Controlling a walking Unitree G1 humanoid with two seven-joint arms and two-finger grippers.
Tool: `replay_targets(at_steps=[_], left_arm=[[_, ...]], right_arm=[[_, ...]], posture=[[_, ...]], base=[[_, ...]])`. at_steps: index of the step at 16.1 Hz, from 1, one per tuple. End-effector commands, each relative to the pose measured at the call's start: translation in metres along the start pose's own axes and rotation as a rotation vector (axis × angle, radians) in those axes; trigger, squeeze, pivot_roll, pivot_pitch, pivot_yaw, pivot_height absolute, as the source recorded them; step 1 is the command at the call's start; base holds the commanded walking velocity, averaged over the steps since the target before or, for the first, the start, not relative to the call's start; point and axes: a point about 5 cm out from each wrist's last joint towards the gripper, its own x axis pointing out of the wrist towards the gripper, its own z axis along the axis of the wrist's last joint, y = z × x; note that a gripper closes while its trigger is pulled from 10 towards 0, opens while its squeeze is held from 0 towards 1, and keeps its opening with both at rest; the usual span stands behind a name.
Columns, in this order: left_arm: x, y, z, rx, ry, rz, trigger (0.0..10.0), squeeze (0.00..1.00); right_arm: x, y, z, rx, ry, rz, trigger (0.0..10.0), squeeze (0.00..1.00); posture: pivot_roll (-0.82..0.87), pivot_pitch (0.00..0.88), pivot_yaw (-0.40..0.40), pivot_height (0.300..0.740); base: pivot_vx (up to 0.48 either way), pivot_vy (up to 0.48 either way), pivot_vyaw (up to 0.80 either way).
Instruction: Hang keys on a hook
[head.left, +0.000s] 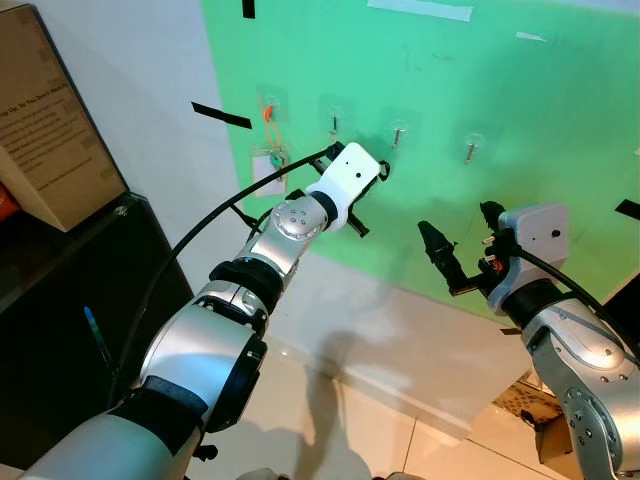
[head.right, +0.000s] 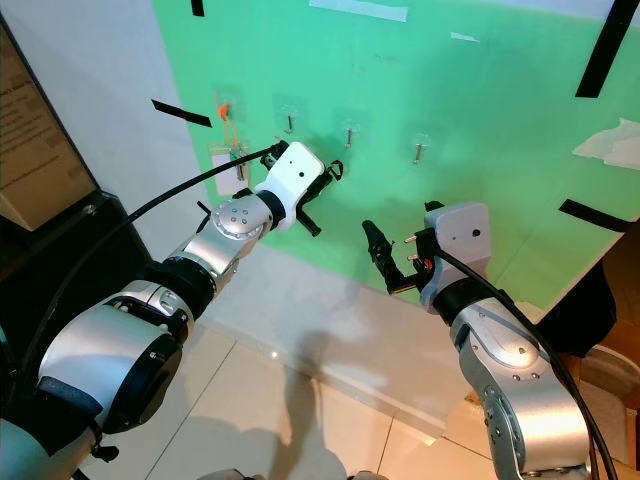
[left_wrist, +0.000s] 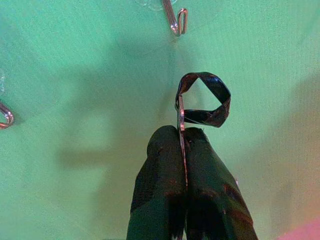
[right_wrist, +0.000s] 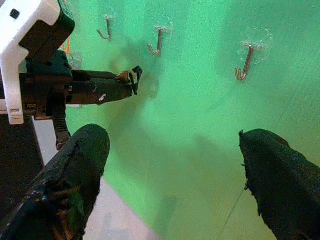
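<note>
Left tool (left_wrist: 183, 137) clamped on thin metal key ring with twisted black loop (left_wrist: 204, 100), held just below small silver wall hook (left_wrist: 176, 19) on green board (head.left: 520, 150). Not yet hung: loop apart from hook. Right tool (right_wrist: 175, 165) wide open, empty, below hook.

Dark twisted key ring (left_wrist: 205, 100) with a thin metal strip, pinched between the closed fingertips (left_wrist: 185, 145) of the left hand (left_wrist: 182, 135). Held up close against the green wall panel (head.left: 520, 150), loop standing clear beyond the fingertips. Row of small metal hooks (right_wrist: 159, 41) on clear stick-on pads across the panel, well apart from one another. Ring just below and slightly right of one hook (left_wrist: 177, 20), not touching it. Another hook (left_wrist: 6, 116) off to the side. Leftmost hook (head.left: 267, 108) already carrying an orange-tagged set hanging down.
</note>
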Motion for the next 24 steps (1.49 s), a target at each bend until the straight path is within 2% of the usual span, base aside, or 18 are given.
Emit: replay_targets(at_steps=[1,4,9,18,24], left_arm=[[0.000,0.000,0.002,0.014,-0.026,0.011,10.0,0.00],[0.001,0.003,0.015,0.035,-0.103,0.048,10.0,0.00],[0.002,0.007,0.024,0.040,-0.156,0.099,10.0,0.00],[0.008,0.005,0.034,0.035,-0.134,0.072,10.0,0.00],[0.009,0.005,0.025,0.056,-0.058,0.063,10.0,0.00]], right_arm=[[0.000,-0.005,0.002,-0.007,-0.013,-0.016,10.0,0.00],[-0.001,-0.006,0.003,-0.006,-0.016,-0.016,10.0,0.00],[-0.002,-0.007,0.004,-0.006,-0.016,-0.008,10.0,0.00],[-0.003,-0.007,0.007,-0.006,-0.018,-0.008,10.0,0.00],[-0.007,-0.005,0.005,0.002,-0.012,-0.020,10.0,0.00]], posture=[[-0.22,0.000,0.040,0.740],[-0.22,0.000,0.036,0.740],[-0.23,0.000,0.031,0.740],[-0.25,0.000,0.045,0.740],[-0.26,0.000,0.064,0.740]], base=[[0.000,0.000,0.00],[0.000,0.000,0.00],[0.000,0.000,0.00],[0.000,0.000,0.00],[0.000,0.000,0.00]])
